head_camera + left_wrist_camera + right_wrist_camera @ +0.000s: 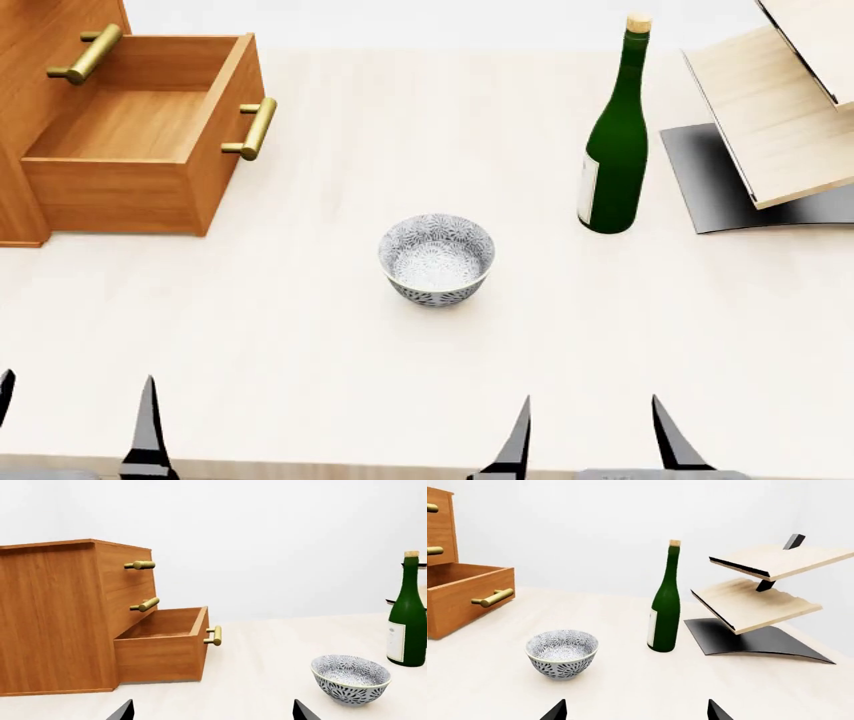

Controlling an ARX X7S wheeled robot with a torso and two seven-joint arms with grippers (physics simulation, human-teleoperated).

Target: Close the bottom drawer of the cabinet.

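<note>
The orange-brown cabinet (53,615) stands at the table's far left; it also shows in the head view (34,70) and the right wrist view (440,530). Its bottom drawer (167,650) is pulled out, empty, with a brass bar handle (254,128) on its front; the drawer also shows in the head view (134,150) and the right wrist view (467,597). My left gripper (74,415) and right gripper (587,430) are open and empty near the table's front edge, well short of the drawer. Only their dark fingertips (123,711) (557,711) show in the wrist views.
A patterned bowl (437,258) sits mid-table. A green bottle (617,140) with a cork stands to its far right. A pale plywood rack (781,110) on a black base stands at the far right. The pale table (334,350) spreads between them.
</note>
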